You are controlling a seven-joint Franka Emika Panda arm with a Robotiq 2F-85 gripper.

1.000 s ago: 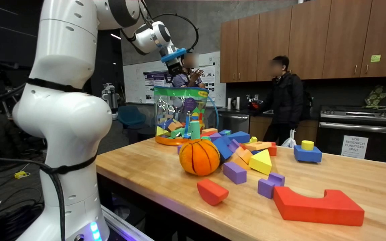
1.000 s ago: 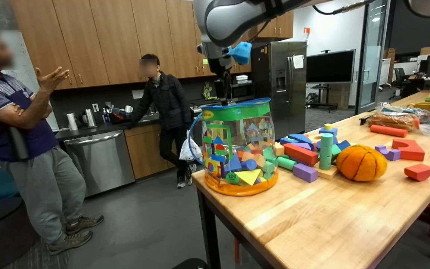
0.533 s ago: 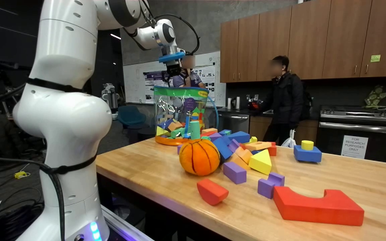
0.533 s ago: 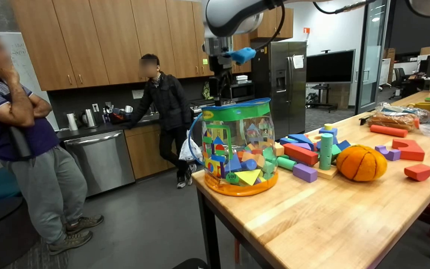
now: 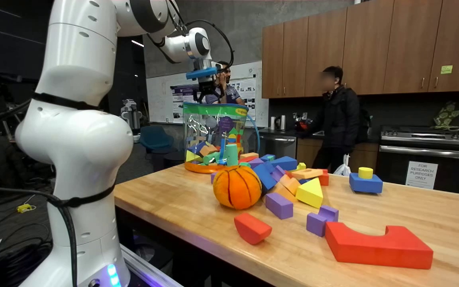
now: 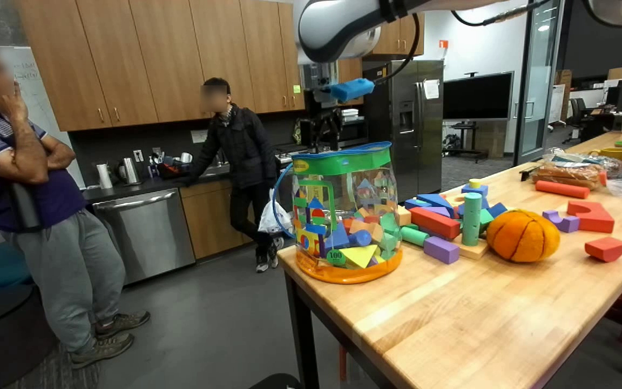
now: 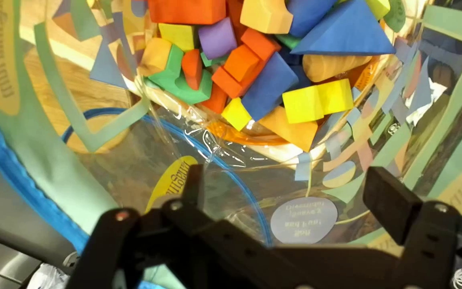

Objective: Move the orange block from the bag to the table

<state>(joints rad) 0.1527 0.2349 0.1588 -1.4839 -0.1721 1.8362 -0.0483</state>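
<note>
The gripper (image 7: 285, 176) hangs at the bag's mouth (image 6: 351, 163), its fingers (image 7: 193, 186) spread wide with nothing between them; whether the tips reach inside I can't tell. The step in hand looks to be reaching down for an orange piece in the heap of blocks (image 7: 237, 68) at the bottom. Which one is meant isn't settled: a notched orange block (image 7: 266, 16), a small orange block (image 7: 155, 56) and an orange wedge (image 7: 295, 127) all show. The heap lies toward the top of the wrist view, so shift that way first, then drop straight, missing the bag's sides. The wedge's long axis seems to slant from upper left to lower right there, a corner pointing lower right, partly covered by a yellow block (image 7: 317, 100); the notched one runs off the frame, and the small one's axis is unclear. Pinch across the short side, lift high, then lower onto the table (image 6: 478, 313), away from the ball (image 6: 523, 236).
</note>
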